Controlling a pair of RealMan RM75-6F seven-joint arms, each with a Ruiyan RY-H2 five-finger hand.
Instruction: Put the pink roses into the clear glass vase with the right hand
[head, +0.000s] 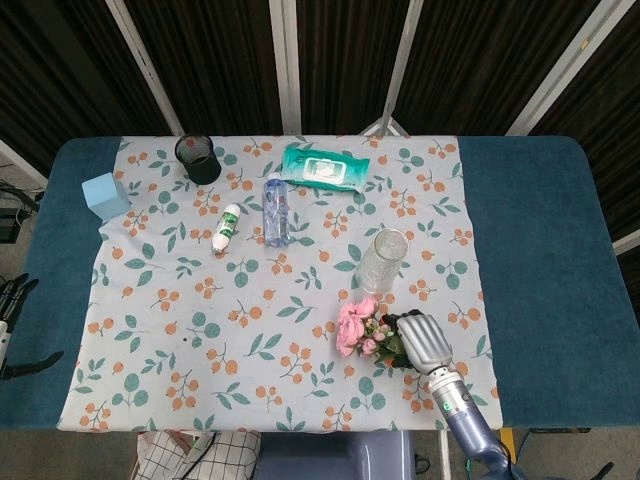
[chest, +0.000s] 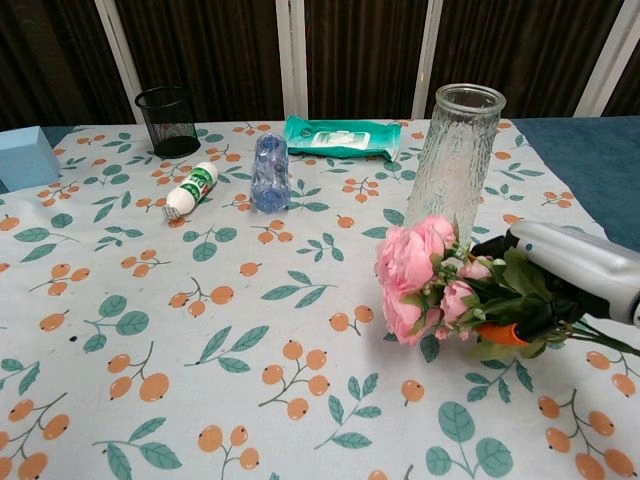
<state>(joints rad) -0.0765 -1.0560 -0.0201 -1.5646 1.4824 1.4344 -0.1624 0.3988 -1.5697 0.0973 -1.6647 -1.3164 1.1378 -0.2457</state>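
My right hand grips the leafy stems of the pink roses and holds the bunch just off the tablecloth, blooms pointing left. The clear glass vase stands upright directly behind the bunch, its mouth well above the flowers. The left hand shows only in the head view, at the far left edge.
On the floral cloth lie a plastic water bottle, a small white bottle and a green wipes pack. A black mesh cup and a blue box stand at the far left. Blue table edge runs right.
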